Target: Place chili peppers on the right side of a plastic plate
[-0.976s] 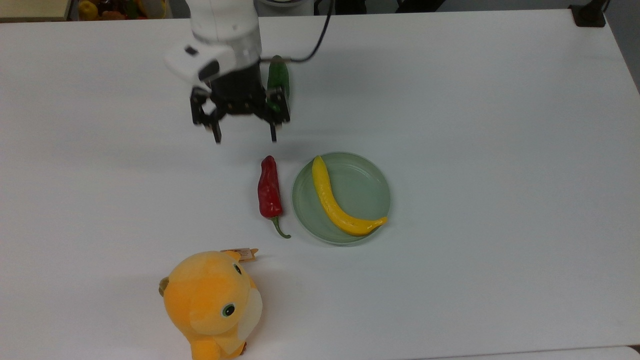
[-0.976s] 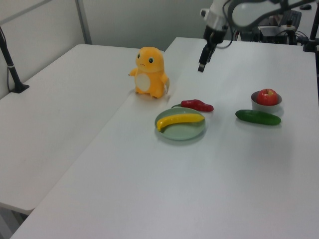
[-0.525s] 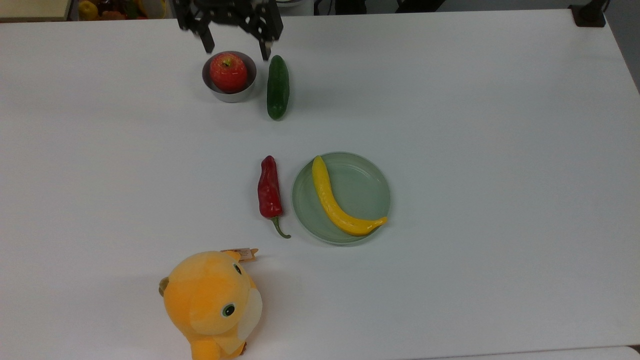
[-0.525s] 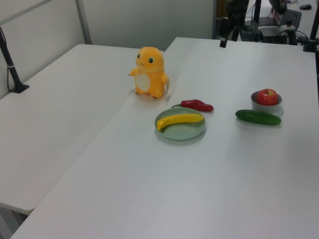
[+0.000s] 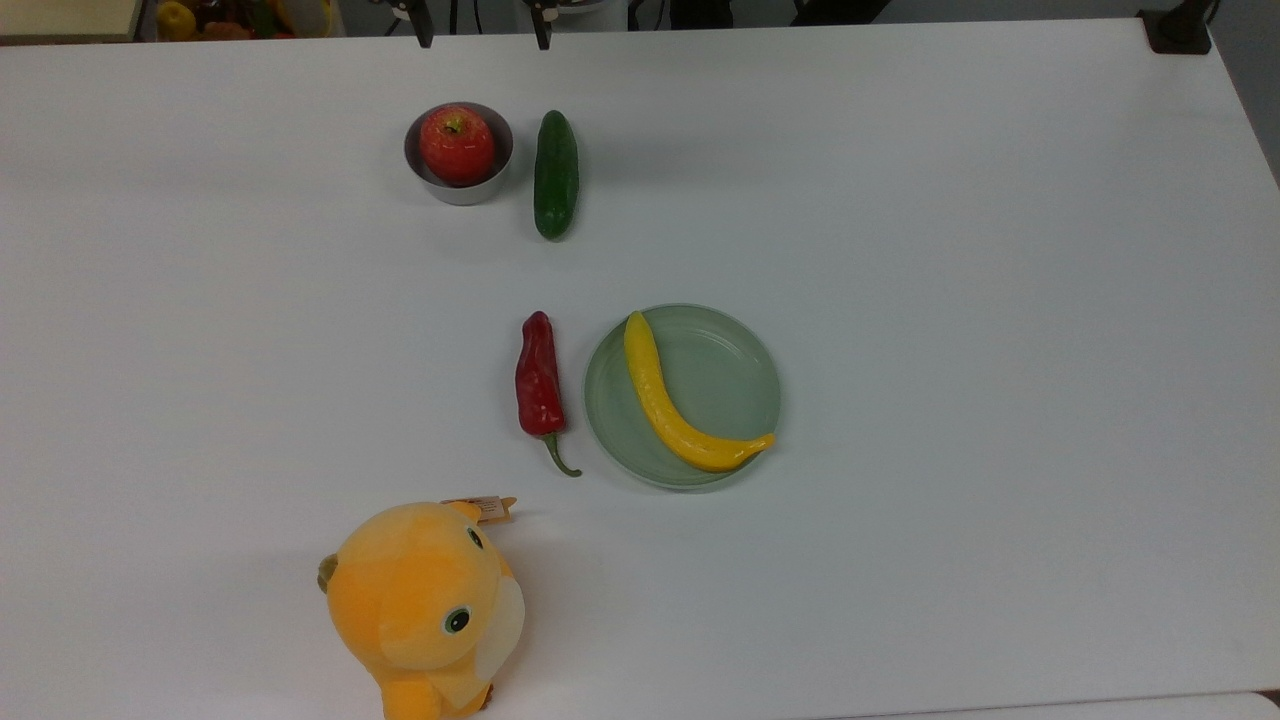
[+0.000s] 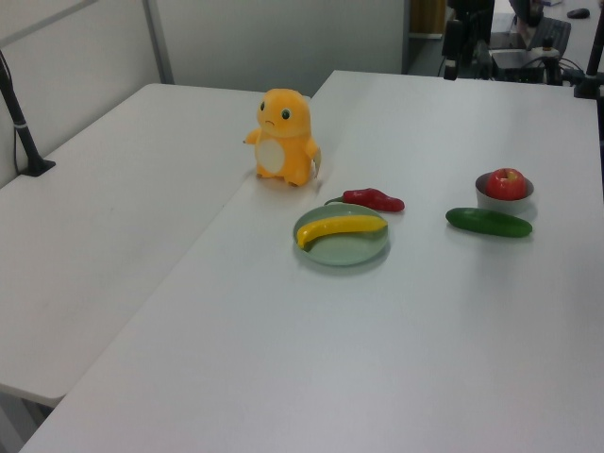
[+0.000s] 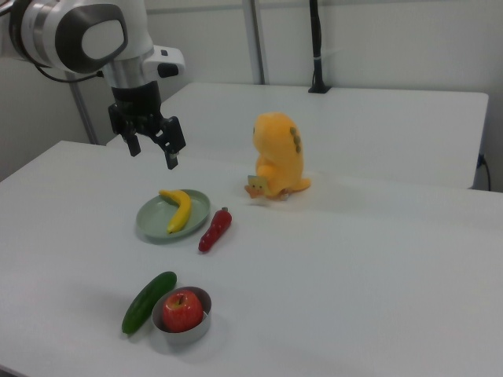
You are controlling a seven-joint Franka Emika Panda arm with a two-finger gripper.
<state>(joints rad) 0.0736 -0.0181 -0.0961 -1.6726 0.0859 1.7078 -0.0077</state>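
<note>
Your gripper (image 7: 152, 148) hangs spread and empty. The glossy, wrinkled chili (image 5: 539, 383) lies at the plate's (image 5: 735, 350) nine o'clock in the top view, seemingly just apart from its raised rim.

Glossy, wrinkled chili (image 5: 539, 377); opaque smooth plastic plate (image 5: 735, 375); dull grey metal bowl (image 5: 459, 188); soft plush cloth toy (image 5: 420, 608); matt white bench (image 5: 960, 250).

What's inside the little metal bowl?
A shiny red apple with a small stem sits inside the small round grey metal bowl, filling most of it. The bowl's bottom beneath the apple is covered, so anything under it cannot be seen.
</note>
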